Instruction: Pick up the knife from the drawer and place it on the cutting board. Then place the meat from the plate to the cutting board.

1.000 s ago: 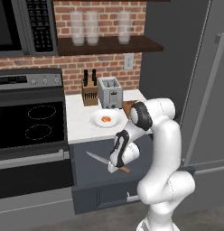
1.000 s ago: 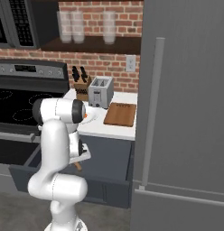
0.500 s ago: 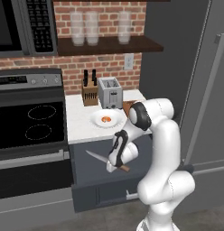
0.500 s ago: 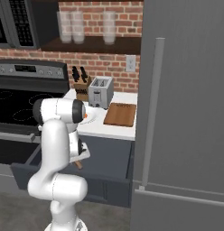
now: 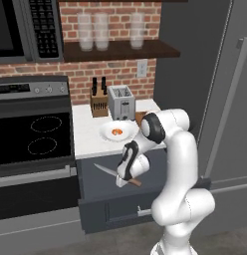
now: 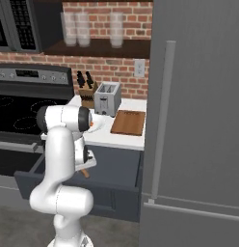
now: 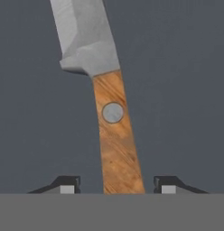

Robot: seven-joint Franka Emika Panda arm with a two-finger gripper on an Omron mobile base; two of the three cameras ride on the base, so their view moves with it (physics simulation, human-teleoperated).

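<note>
Knife lying in the open drawer

Since a second ago my gripper (image 5: 126,175) has barely risen, open around the knife (image 5: 115,175) in the drawer (image 5: 108,206). On the white counter (image 6: 126,140), meat (image 5: 116,132) sits on the plate (image 5: 106,135), cutting board (image 6: 128,122) right.

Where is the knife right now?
In the left base view the knife is lying between the claw's open fingers, in the open drawer, just below the counter edge where the plate sits.

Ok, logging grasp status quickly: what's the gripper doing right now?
Gripper: open around the knife's wooden handle in the open drawer.
</note>
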